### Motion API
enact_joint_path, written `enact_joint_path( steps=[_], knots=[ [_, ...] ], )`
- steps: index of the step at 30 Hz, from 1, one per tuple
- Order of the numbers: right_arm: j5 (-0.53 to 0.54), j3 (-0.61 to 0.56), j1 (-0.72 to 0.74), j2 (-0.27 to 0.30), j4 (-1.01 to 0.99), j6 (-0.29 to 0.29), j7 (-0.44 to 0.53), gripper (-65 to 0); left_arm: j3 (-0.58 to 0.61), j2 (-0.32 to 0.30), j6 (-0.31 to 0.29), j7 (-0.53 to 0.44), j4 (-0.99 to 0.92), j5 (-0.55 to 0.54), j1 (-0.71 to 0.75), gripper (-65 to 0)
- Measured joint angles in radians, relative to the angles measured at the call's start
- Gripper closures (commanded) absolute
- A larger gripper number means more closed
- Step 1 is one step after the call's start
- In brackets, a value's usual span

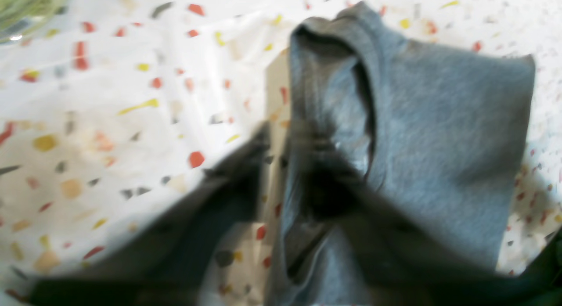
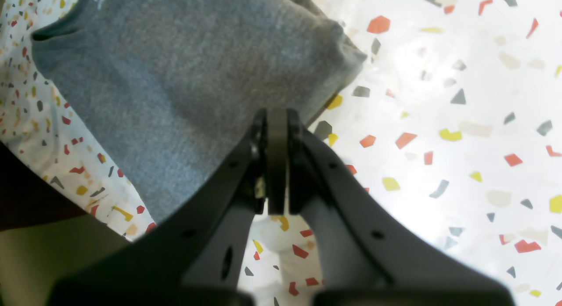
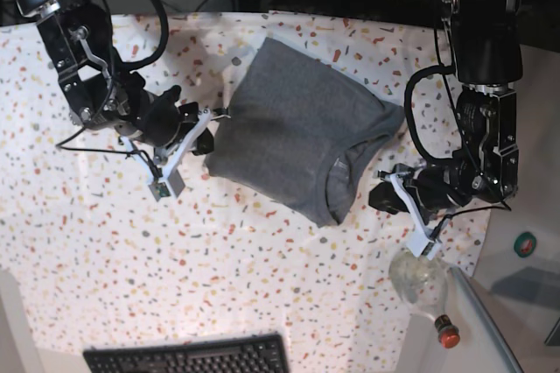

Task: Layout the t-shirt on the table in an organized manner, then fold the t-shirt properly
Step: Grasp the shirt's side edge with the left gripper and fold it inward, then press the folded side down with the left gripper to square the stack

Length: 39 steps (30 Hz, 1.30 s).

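Observation:
The grey t-shirt (image 3: 297, 137) lies partly folded in the middle of the speckled table (image 3: 131, 250), neckline toward its right side. My right gripper (image 3: 208, 126) is at the shirt's left edge. In the right wrist view its fingers (image 2: 276, 117) are pressed together on the edge of the grey cloth (image 2: 175, 77). My left gripper (image 3: 381, 191) sits just right of the neckline. In the blurred left wrist view its fingertips (image 1: 285, 148) stand slightly apart with table cloth (image 1: 109, 121) showing between them. The shirt's collar (image 1: 439, 135) lies right in front of them.
A clear glass bulb-shaped object (image 3: 424, 281) with a red cap (image 3: 446, 334) lies just in front of the left arm, and its edge shows in the left wrist view (image 1: 26, 12). A black keyboard (image 3: 188, 357) sits at the front edge. The table's right edge is behind the left arm.

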Motion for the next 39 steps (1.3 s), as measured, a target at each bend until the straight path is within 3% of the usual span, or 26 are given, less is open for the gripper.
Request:
enact_joint_path(
  steps=[3, 6, 10, 17, 25, 27, 28, 31, 33, 35, 39],
  knots=[
    [0.0, 0.0, 0.0, 0.0, -0.001, 0.0, -0.001, 0.0, 0.002, 0.001, -0.002, -0.005, -0.064, 0.004, -0.003, -53.8],
    [0.0, 0.0, 0.0, 0.0, -0.001, 0.0, -0.002, 0.0, 0.002, 0.011, -0.001, 0.002, -0.151, 0.016, -0.024, -64.8],
    [0.0, 0.0, 0.0, 0.0, -0.001, 0.0, -0.003, 0.0, 0.02, 0.032, -0.001, -0.006, -0.19, 0.002, -0.041, -65.0],
    [0.0, 0.0, -0.001, 0.0, -0.001, 0.0, -0.003, 0.0, 0.193, 0.045, -0.003, -0.006, -0.209, 0.001, -0.042, -65.0],
    [0.0, 0.0, -0.013, 0.0, -0.001, 0.0, 0.0, 0.0, 0.21, 0.055, -0.02, -0.085, -0.363, -0.013, -0.097, -64.3],
    [0.0, 0.0, -0.014, 0.0, -0.001, 0.0, 0.0, 0.0, 0.232, 0.053, -0.019, -0.097, -0.365, -0.013, -0.097, -56.9],
    [0.0, 0.0, -0.016, 0.0, -0.001, 0.0, 0.0, 0.0, 0.265, 0.048, -0.005, -0.109, -0.365, -0.011, -0.1, -49.7],
    [0.0, 0.005, -0.02, 0.0, 0.0, 0.0, 0.001, 0.0, 0.358, 0.051, -0.001, -0.109, -0.365, -0.013, -0.105, -22.2],
    [0.0, 0.011, -0.029, 0.003, 0.005, 0.0, 0.003, 0.0, 0.412, 0.058, -0.005, -0.116, -0.37, -0.024, -0.103, -0.5],
    [0.004, 0.034, -0.038, 0.001, 0.009, 0.0, -0.004, 0.0, 0.466, 0.06, -0.019, -0.117, -0.377, -0.028, -0.119, 0.0],
    [-0.001, 0.196, -0.083, -0.002, 0.046, 0.003, 0.003, 0.0, 0.616, 0.049, -0.02, -0.111, -0.375, 0.019, -0.185, 0.0]
  ],
)
